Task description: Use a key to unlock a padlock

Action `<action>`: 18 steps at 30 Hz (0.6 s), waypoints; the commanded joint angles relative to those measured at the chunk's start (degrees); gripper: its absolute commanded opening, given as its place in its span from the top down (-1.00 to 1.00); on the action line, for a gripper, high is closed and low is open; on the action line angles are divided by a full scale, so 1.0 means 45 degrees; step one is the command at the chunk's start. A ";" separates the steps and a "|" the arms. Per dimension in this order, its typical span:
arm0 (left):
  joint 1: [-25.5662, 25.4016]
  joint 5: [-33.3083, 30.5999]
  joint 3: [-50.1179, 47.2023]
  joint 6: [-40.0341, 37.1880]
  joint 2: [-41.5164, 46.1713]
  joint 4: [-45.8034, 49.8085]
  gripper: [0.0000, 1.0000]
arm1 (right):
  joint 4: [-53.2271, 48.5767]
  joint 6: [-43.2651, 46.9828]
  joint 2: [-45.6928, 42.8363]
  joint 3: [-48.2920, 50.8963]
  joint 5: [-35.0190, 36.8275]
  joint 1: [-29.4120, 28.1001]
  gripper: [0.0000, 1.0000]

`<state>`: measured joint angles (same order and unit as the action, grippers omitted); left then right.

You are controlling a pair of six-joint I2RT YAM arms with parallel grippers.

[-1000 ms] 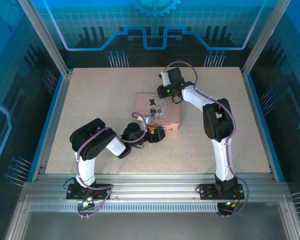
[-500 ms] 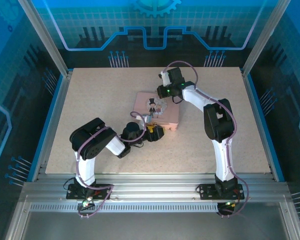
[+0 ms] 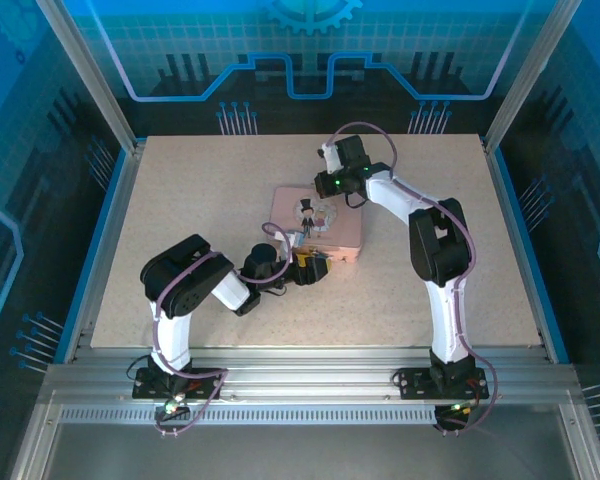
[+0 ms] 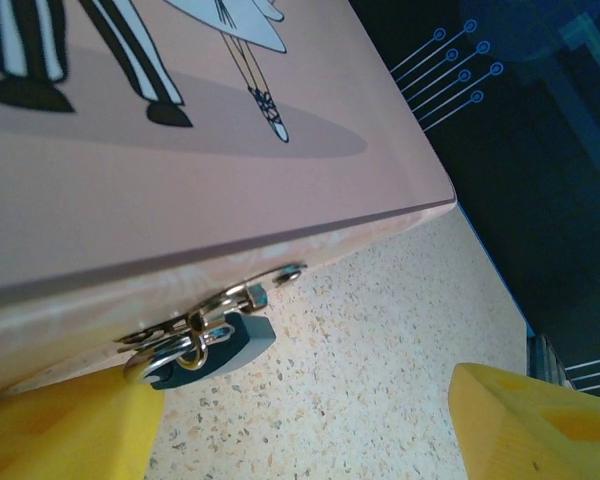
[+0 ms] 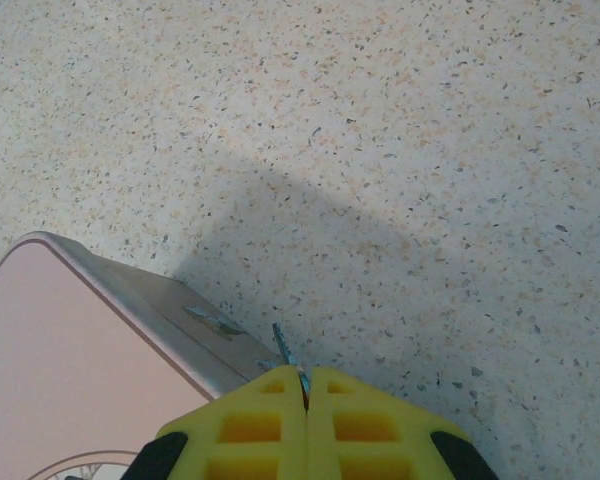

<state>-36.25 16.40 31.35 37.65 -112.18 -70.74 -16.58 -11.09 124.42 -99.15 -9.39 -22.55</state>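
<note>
- The left gripper [image 4: 296,402] sits at the front edge of the pink box [image 3: 338,232], in the lower middle of the top view. It has hardly shifted over the last second.
- Its yellow fingers [image 4: 65,432] are spread wide. They seem to be drawing in slightly, with the padlock and the speckled table [image 4: 380,350] showing between them.
- The padlock [image 4: 220,342] hangs from the box's clasp in the lower left of the left wrist view. It is just beside the left-hand finger; I cannot tell whether they touch. Its shackle is through the ring, so it looks locked.
- The right gripper [image 5: 305,376] is pressed together and pinches the key [image 5: 283,348], whose thin blade pokes out past the fingertips.
- This gripper hangs over the far side of the box, near the middle of that edge in the top view, and has stayed there throughout.
- My reading: with so little change, this is the bracing step. The left gripper is settling to steady the lock, while the key is on the wrong side of the box and has yet to come round.
</note>
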 commanded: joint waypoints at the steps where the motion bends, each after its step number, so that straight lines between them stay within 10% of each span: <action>1: 0.0263 -0.0241 0.0239 -0.0191 0.0027 -0.2093 -0.52 | -0.1441 -0.0111 -0.0910 0.0286 -0.0449 -0.0154 1.00; 18: 0.0248 -0.0030 0.0415 -0.0027 -0.0378 -0.2092 -0.52 | -0.0595 -0.1259 -0.4017 0.3395 0.1973 0.1419 1.00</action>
<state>-35.35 16.14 31.42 37.60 -112.77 -76.23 -20.23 -14.85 109.89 -86.72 -3.73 -16.91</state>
